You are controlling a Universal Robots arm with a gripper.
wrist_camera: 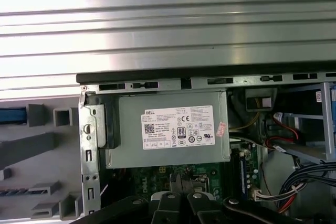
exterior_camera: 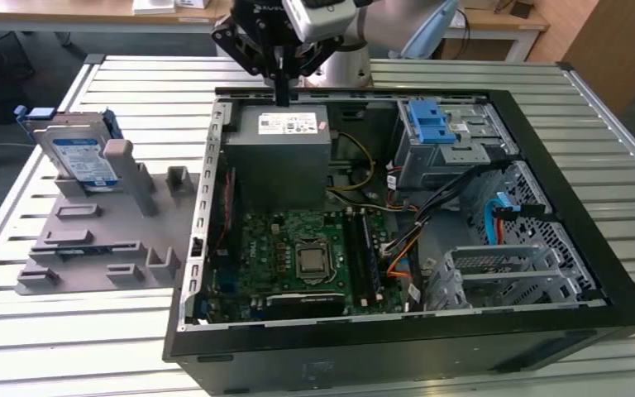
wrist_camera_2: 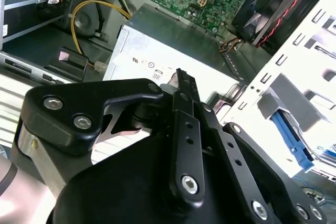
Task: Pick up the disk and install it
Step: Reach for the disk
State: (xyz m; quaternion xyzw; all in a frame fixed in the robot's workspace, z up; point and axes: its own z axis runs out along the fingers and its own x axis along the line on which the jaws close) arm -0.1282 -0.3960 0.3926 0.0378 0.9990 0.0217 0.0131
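The disk (exterior_camera: pixel 80 157), a silver drive with a white-and-blue label in a blue carrier frame, stands upright in the grey fixture (exterior_camera: pixel 97 240) on the exterior view's left. My gripper (exterior_camera: pixel 282 98) hangs well away from it, over the back edge of the open computer case (exterior_camera: pixel 406 331), just above the grey power-supply box (exterior_camera: pixel 284 141). Its black fingers are shut together with nothing between them. Both wrist views show the gripper (wrist_camera_2: pixel 179 73) (wrist_camera: pixel 180 179) over that box (wrist_camera: pixel 168 127). A blue edge of the disk's carrier (wrist_camera: pixel 13 115) shows at the fixture in the first wrist view.
Inside the case lie a green motherboard (exterior_camera: pixel 295 256), cable bundles (exterior_camera: pixel 450 198), a blue latch (exterior_camera: pixel 433 124) on the drive cage and a metal bay (exterior_camera: pixel 505 273). The case and fixture rest on a slatted metal table (exterior_camera: pixel 108 339).
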